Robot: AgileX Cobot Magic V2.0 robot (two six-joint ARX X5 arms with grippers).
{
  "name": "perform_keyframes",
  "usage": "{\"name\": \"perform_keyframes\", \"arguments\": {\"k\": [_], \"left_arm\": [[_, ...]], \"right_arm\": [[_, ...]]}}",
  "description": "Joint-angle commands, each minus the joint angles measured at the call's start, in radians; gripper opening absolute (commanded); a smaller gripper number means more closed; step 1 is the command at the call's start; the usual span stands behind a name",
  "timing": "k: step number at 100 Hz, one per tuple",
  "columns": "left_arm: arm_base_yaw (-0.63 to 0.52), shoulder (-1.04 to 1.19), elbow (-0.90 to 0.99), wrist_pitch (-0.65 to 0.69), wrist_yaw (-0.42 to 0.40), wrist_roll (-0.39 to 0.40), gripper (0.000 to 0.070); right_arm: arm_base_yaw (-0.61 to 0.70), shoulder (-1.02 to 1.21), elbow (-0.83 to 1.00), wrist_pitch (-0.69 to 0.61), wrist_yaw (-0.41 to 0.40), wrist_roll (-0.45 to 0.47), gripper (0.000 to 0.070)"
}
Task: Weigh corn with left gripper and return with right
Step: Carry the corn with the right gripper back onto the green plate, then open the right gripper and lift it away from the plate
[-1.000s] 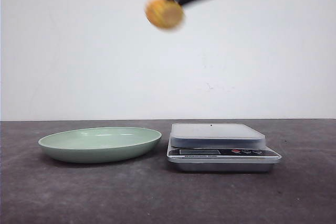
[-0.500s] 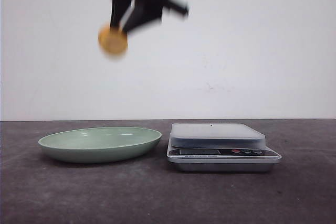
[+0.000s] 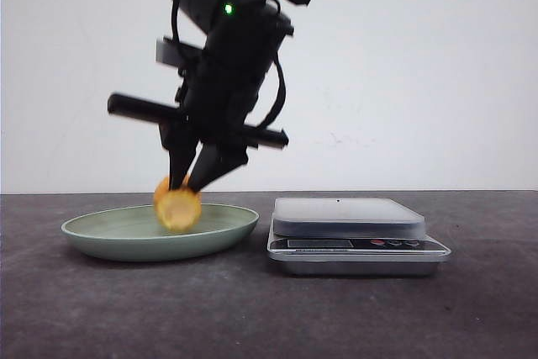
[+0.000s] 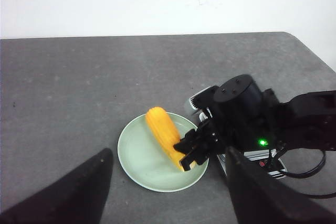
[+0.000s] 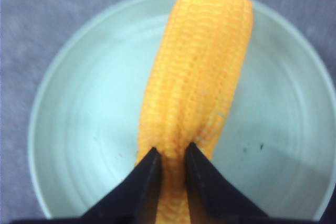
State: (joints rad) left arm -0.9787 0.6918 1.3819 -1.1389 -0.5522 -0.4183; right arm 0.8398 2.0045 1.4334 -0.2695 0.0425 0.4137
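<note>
Lowered from above, right pincer [image 3: 192,182] pinches corn [image 3: 177,208] over plate [image 3: 101,237], contact unclear.

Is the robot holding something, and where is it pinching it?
Yes. The right end effector is shut on the orange-yellow corn cob, pinching one end of it over the pale green plate. The left end effector holds nothing.

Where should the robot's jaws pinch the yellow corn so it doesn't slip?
Across the corn's round sides near one end, from above, probably. It is long with a curved body, so the jaws can close across its narrow width. The right gripper is pinching it that way over the green plate.
</note>
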Motion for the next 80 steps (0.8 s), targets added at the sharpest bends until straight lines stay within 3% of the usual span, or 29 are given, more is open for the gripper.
{"name": "perform_keyframes", "arguments": {"k": [1, 11, 25, 30, 54, 80], "left_arm": [[-0.011, 0.006, 0.013, 0.005, -0.007, 0.006, 0.0389], [-0.011, 0.006, 0.013, 0.003, -0.007, 0.006, 0.0389], [-0.011, 0.006, 0.013, 0.001, -0.006, 0.006, 0.0389], [-0.011, 0.006, 0.013, 0.001, -0.006, 0.006, 0.0389], [-0.011, 0.006, 0.013, 0.001, -0.007, 0.010, 0.0389], [-0.011, 0.006, 0.013, 0.001, -0.007, 0.015, 0.0389]], "right_arm": [[0.014, 0.034, 0.017, 0.005, -0.002, 0.020, 0.0000], [0.015, 0.036, 0.017, 0.007, -0.001, 0.020, 0.0030], [0.016, 0.036, 0.017, 0.031, -0.001, 0.020, 0.0384], [0.016, 0.036, 0.017, 0.033, -0.002, 0.020, 0.0453], [0.015, -0.010, 0.022, 0.029, -0.023, -0.035, 0.0456], [-0.087, -0.253, 0.022, -0.033, -0.015, -0.153, 0.0453]]}}
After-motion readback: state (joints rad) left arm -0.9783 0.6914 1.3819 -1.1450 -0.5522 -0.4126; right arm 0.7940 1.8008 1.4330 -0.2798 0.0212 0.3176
